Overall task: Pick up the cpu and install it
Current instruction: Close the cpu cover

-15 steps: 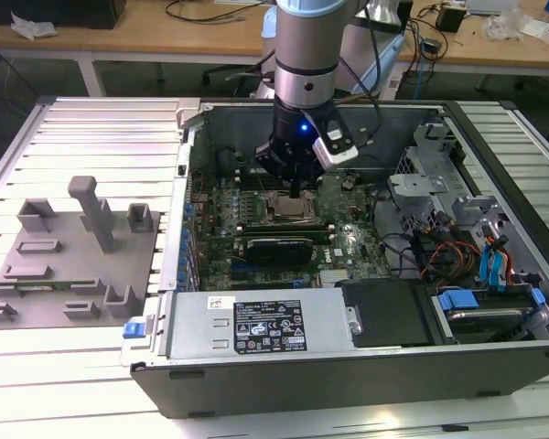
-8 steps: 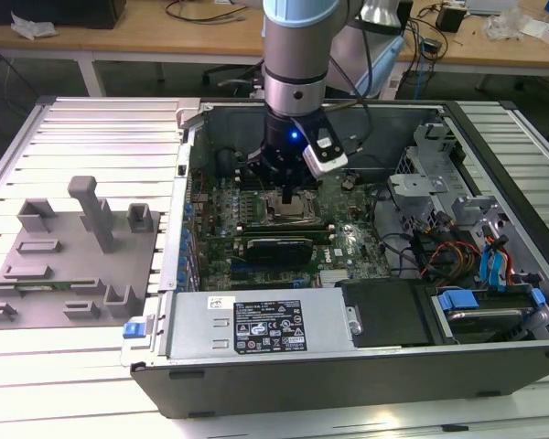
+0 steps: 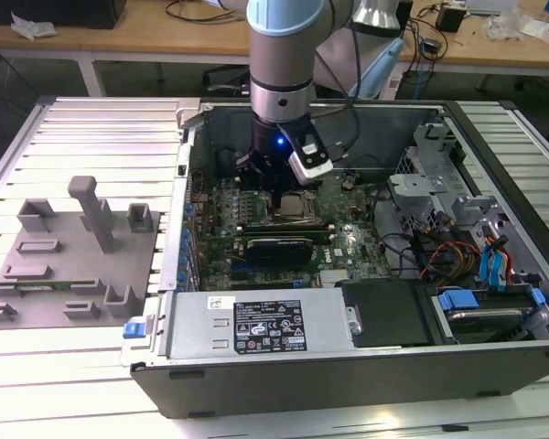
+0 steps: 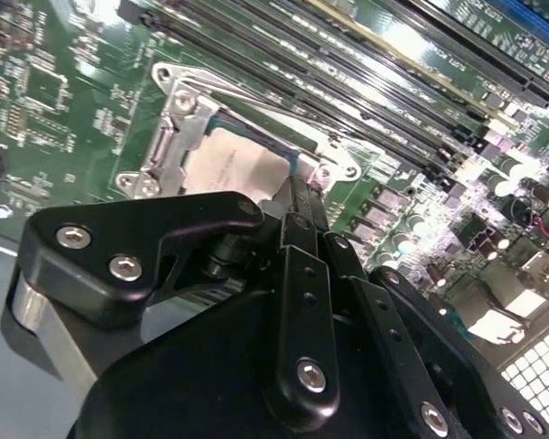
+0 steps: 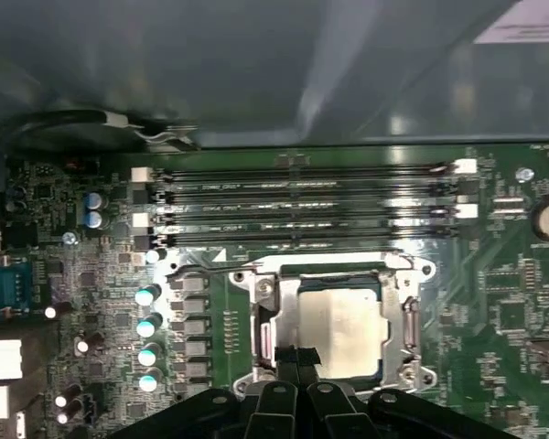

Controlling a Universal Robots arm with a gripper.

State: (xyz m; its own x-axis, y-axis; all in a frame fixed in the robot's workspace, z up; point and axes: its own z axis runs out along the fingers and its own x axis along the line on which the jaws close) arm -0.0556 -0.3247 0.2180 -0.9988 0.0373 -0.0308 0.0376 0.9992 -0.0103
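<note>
1. Open computer case (image 3: 348,389) sits mid-frame in the exterior view, with grey plastic blocks (image 3: 73,256) at the exterior view's left. Memory slots (image 5: 302,197) run beside the socket frame (image 5: 408,320).
2. The cpu (image 5: 343,329) lies flat inside the frame. The gripper (image 5: 297,357) has its jaws closed together and empty, tips at the cpu's edge.

The cpu (image 5: 345,322) is lying in the socket (image 5: 410,322) near mid-frame; the gripper (image 5: 298,358), fingers together, is hovering at its edge.

I count one cpu (image 5: 343,325), one metal socket frame (image 5: 267,320) and four long memory slots (image 5: 302,192). I also count one open computer case (image 3: 348,380), one power supply (image 3: 265,325) and one grey fixture plate (image 3: 64,293).
</note>
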